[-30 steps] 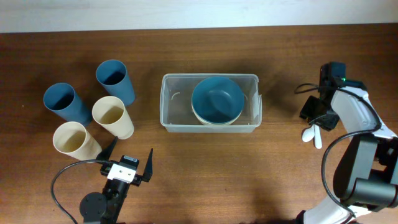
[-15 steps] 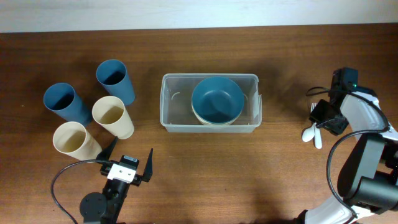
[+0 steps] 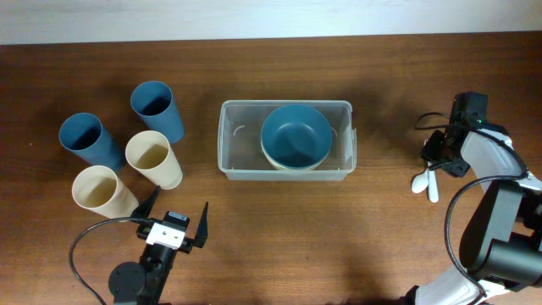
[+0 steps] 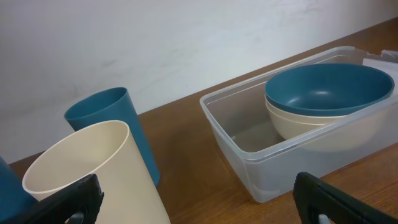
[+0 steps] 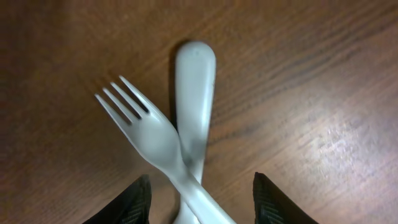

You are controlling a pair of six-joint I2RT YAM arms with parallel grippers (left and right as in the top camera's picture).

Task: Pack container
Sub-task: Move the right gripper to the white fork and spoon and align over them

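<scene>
The clear container (image 3: pixel 237 141) sits mid-table and holds a blue bowl (image 3: pixel 295 135) nested in a cream bowl (image 3: pixel 292 163). It also shows in the left wrist view (image 4: pixel 249 162), beyond my left gripper (image 4: pixel 199 208). That gripper (image 3: pixel 174 229) is open and empty near the front edge. My right gripper (image 3: pixel 440 154) is open at the far right, just above a white fork and spoon (image 3: pixel 426 180). In the right wrist view the fork (image 5: pixel 149 134) lies crossed over the spoon (image 5: pixel 195 93), and the open fingers (image 5: pixel 199 202) straddle their handles without holding them.
Two blue cups (image 3: pixel 157 110) (image 3: pixel 87 140) and two cream cups (image 3: pixel 152 158) (image 3: pixel 102 190) stand at the left. The nearest cream cup (image 4: pixel 93 174) is close in front of my left gripper's left finger. A pale wall runs along the table's far edge.
My right gripper has shifted a little to the right and now hangs over the fork and spoon. The left arm, the container and the cups have not moved.
</scene>
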